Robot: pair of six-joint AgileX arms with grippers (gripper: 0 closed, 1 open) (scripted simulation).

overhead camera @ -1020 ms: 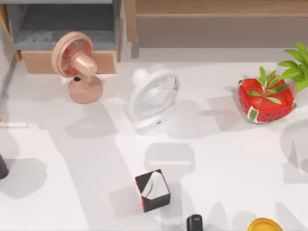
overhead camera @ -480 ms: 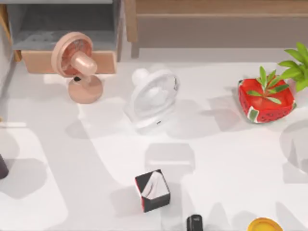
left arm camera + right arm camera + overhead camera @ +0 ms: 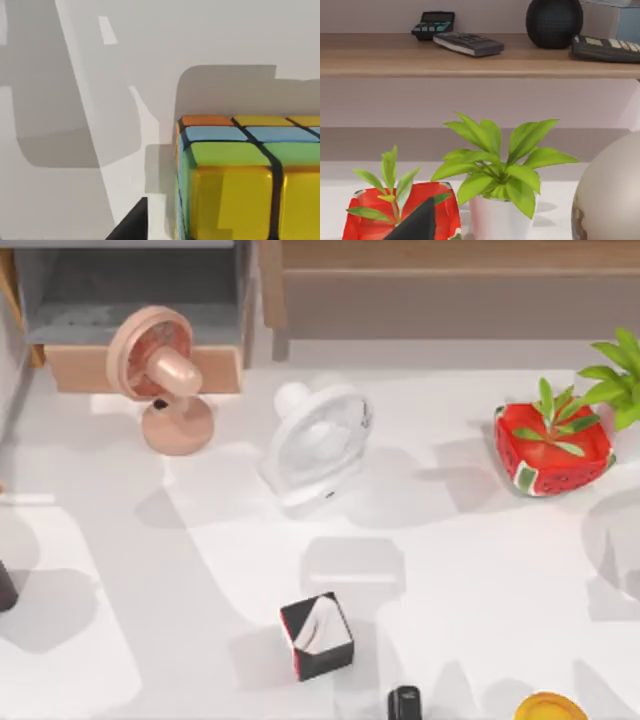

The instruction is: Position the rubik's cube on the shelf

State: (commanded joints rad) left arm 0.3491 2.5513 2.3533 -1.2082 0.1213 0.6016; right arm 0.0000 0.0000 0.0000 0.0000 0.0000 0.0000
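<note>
The rubik's cube (image 3: 235, 185) looms close in the left wrist view, with yellow, green, blue and orange squares between dark grid lines, and it throws a shadow on the white table behind it. A dark part of my left gripper (image 3: 131, 226) shows just beside the cube's edge. The shelf (image 3: 450, 255) is a wide light-brown plank over a grey-brown panel along the table's far edge. In the right wrist view the shelf (image 3: 470, 62) sits ahead and higher up, and a dark tip of my right gripper (image 3: 415, 222) shows in front of the red pot.
A pink fan (image 3: 160, 370) stands at the back left and a white fan (image 3: 315, 445) nearer the middle, and a black box with a white top (image 3: 318, 635) sits nearer the front. A red pot (image 3: 552, 448) and a green plant (image 3: 615, 375) are at the right. Calculators (image 3: 467, 44) and a black ball (image 3: 554, 21) lie on the shelf.
Only the shadows at the table's left side have shifted, the dark area spreading a little. The fans, box and pot have not moved.
</note>
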